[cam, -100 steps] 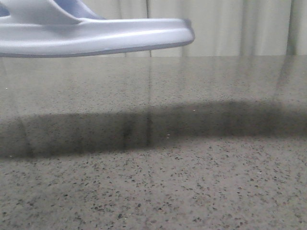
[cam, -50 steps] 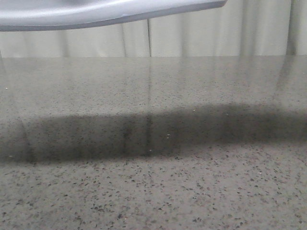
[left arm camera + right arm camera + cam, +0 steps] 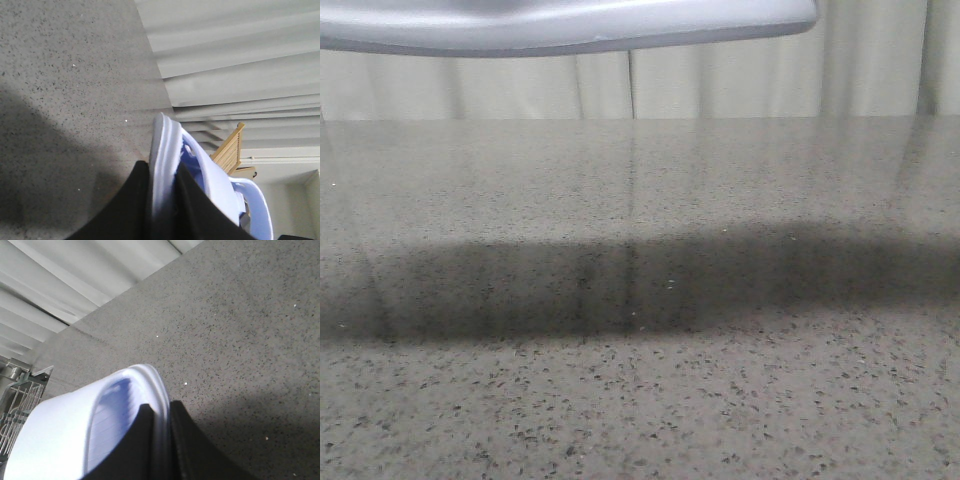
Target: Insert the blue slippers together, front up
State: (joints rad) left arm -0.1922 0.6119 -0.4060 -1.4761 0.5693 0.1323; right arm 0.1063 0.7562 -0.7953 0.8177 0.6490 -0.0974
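In the front view only the underside of a pale blue slipper shows, held high along the top edge above the table; no gripper shows there. In the left wrist view my left gripper is shut on the thick sole edge of a blue slipper, whose wide strap bulges beside the fingers. A second pale blue curved part lies just beyond the strap. In the right wrist view my right gripper is shut on the rim of a blue slipper, a smooth pale surface facing the camera.
The grey speckled table lies below, with a broad dark shadow band across its middle. Pale curtains hang behind it. A wooden slatted rack shows in the left wrist view and a wire basket in the right wrist view.
In the front view the slipper has risen and shifted right; its strap and upper side have left the frame, leaving only the sole at the top edge.
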